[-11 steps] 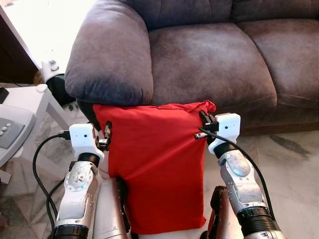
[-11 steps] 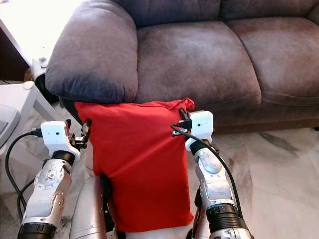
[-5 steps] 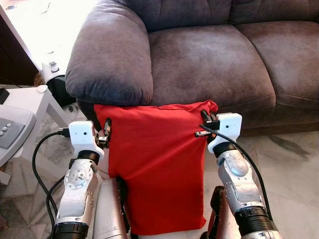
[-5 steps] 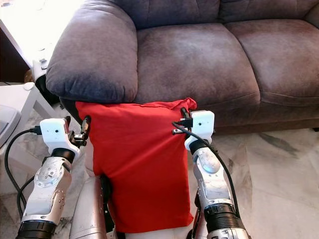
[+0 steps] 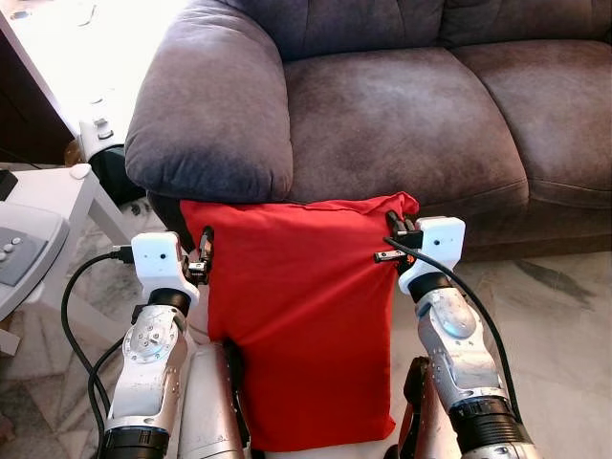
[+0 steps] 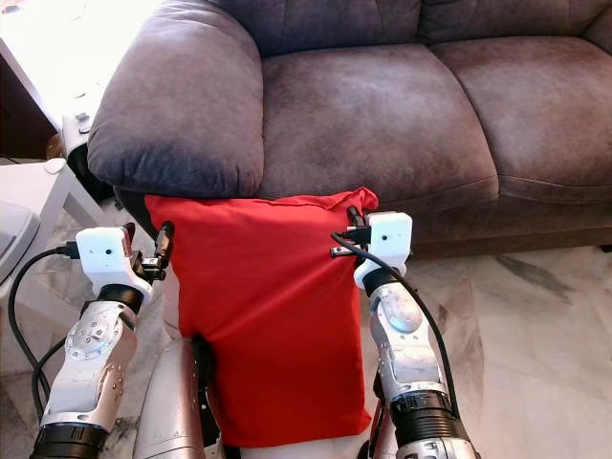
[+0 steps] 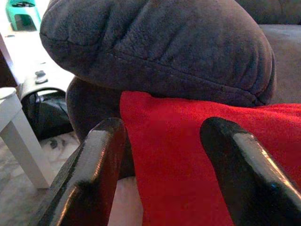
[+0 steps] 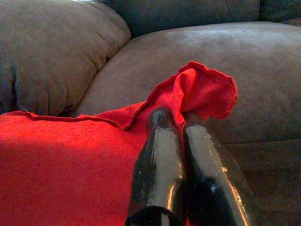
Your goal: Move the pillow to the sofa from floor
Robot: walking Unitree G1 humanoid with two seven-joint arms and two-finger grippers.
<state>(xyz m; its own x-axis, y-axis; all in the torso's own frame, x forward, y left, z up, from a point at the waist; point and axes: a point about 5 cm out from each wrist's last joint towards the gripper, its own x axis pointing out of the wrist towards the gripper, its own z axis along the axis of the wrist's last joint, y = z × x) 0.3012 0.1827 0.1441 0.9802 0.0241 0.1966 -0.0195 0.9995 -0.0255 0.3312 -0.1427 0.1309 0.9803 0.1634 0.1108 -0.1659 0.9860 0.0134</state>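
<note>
**Holding the red pillow up in front of the sofa**

Hanging between the two silver arms, the red pillow (image 5: 296, 325) is carried off the floor, its long side running down toward the robot's body and its top edge level with the front of the seat. The right gripper (image 8: 181, 141) is pinched closed on the pillow's upper corner, the fabric bunching into a small peak just beyond the black fingers. The left gripper (image 7: 162, 160) sits at the opposite upper corner with its fingers spread apart, the red edge lying between them; it seems to steady that side more than clamp it. Holding both top corners probably keeps the soft pillow from folding while it is brought forward.

The pillow is plain bright red cloth, rectangular, limp and lightly wrinkled.

Just beyond it rises the grey-brown sofa (image 5: 402, 124), its padded armrest (image 5: 210, 115) bulging over the pillow's left corner, so that corner must clear it. A white side table (image 5: 48, 191) stands off to the left on the marbled floor (image 5: 564, 325).
</note>
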